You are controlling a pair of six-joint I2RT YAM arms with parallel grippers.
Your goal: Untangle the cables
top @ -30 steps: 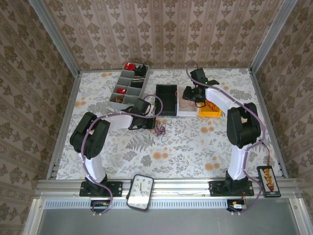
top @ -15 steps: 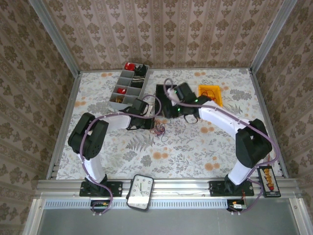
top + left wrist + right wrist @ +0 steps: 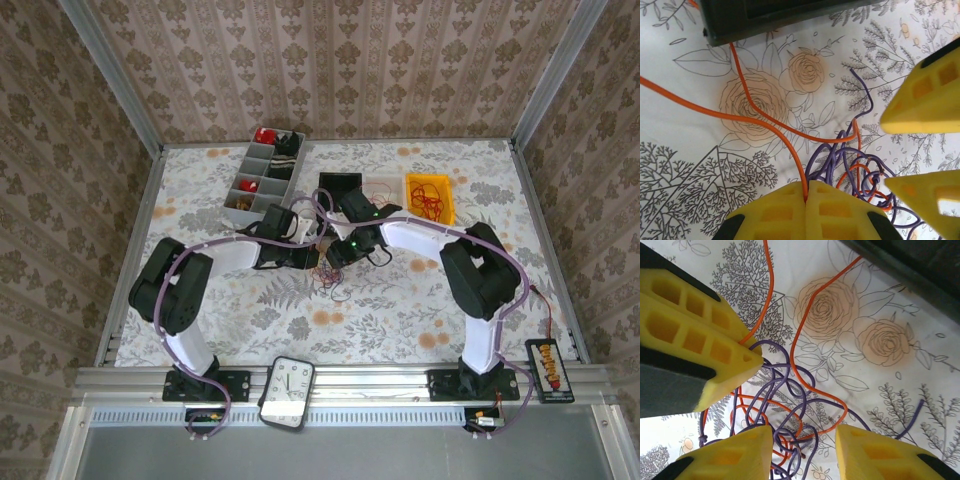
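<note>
**Cable position.** The cables (image 3: pixel 330 274) lie in a loose knot near the centre of the tabletop (image 3: pixel 400 320), just on the near side of the black tray (image 3: pixel 340 190). The knot is made of an orange cable (image 3: pixel 765 122) and a purple cable (image 3: pixel 832 160), looped through one another on the floral surface. One orange run reaches the near wall of the black tray.

**Left gripper** (image 3: pixel 806 189). The jaws are fully closed — the orange cable is pinched in the seam between the yellow pads and leaves it in an arc across the tabletop.

**Right gripper** (image 3: pixel 804 436). The jaws are partly open, with one finger on each side of the knot and the purple loops in the gap between them. Nothing is clamped. Whether the fingertips touch the tabletop cannot be told.

The two grippers face each other over the knot, close but apart.

**Other items.** A yellow bin (image 3: pixel 447 215) near the far edge, to the right of the black tray, holds a red wire bundle (image 3: pixel 428 197). A grey divided tray (image 3: pixel 232 208) sits to the left of the black tray.
</note>
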